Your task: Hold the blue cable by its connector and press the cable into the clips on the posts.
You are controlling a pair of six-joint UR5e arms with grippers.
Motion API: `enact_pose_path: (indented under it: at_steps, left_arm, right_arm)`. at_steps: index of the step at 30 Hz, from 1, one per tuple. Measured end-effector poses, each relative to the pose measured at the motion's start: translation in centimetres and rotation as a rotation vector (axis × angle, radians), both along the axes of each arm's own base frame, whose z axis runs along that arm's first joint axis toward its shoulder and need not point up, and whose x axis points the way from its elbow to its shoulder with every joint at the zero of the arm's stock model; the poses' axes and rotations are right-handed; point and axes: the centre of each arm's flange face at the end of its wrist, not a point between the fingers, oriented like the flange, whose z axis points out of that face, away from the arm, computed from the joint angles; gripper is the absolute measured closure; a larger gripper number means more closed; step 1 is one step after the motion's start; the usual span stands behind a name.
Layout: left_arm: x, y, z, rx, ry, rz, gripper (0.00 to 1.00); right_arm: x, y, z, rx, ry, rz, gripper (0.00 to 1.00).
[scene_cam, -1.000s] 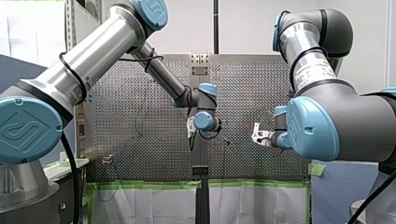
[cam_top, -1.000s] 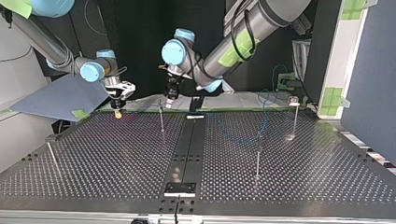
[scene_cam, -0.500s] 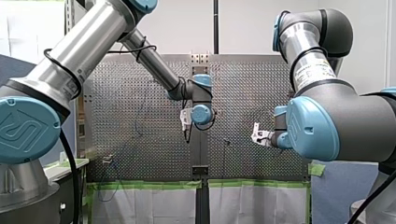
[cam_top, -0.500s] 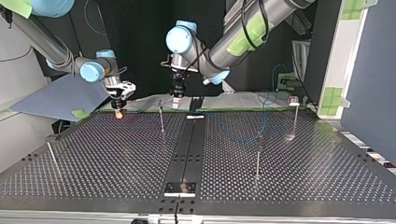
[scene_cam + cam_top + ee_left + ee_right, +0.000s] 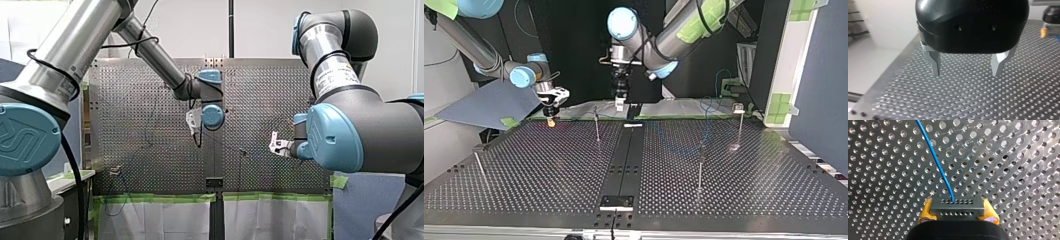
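Blue cable (image 5: 935,157) connector (image 5: 957,207) snug between right claw's (image 5: 957,213) yellow pads (image 5: 926,211); left claw (image 5: 966,72) wide apart.

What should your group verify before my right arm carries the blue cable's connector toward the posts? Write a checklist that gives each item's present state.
1. The connector is clamped between the right gripper and its yellow pads: ok.
2. The blue cable leaves the connector without a kink: ok.
3. The left gripper has its fingers open, nothing between them: ok.
4. The left gripper is raised clear of the nearest post: ok.
5. The blue cable is seated in a clip: cannot tell, too small.
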Motion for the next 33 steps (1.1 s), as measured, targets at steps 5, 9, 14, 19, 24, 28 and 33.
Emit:
enact_pose_path:
  at_steps: [5,9,14,19,24,28,33]
  left_arm:
    - [-1.2,0.8,1.1,-0.036,-0.026,0.016,0.00]
    - [-2.7,1.1,2.0,-0.068,-0.048,0.009,0.00]
    - [-4.2,1.7,3.0,-0.105,-0.072,0.014,0.00]
    - [-5.2,2.8,3.9,-0.140,-0.097,0.029,0.00]
    - [-6.2,4.0,4.9,-0.174,-0.128,0.033,0.00]
    - [-7.1,5.2,5.4,-0.197,-0.154,0.035,0.00]
    - [-7.9,6.1,4.4,-0.200,-0.161,0.038,0.00]
  right_arm:
    - [0.0,0.0,0.0,0.000,0.000,0.000,1.00]
    - [0.0,0.0,0.0,0.000,0.000,0.000,1.00]
    - [0.0,0.0,0.0,-0.001,0.000,0.000,1.00]
    - [0.0,0.0,0.1,-0.001,0.000,0.000,1.00]
    - [0.0,-0.1,0.1,-0.004,0.004,-0.001,1.00]
    - [-0.3,-0.2,0.3,-0.012,0.019,-0.020,1.00]
    - [-1.1,-0.6,2.4,-0.025,0.043,-0.069,1.00]
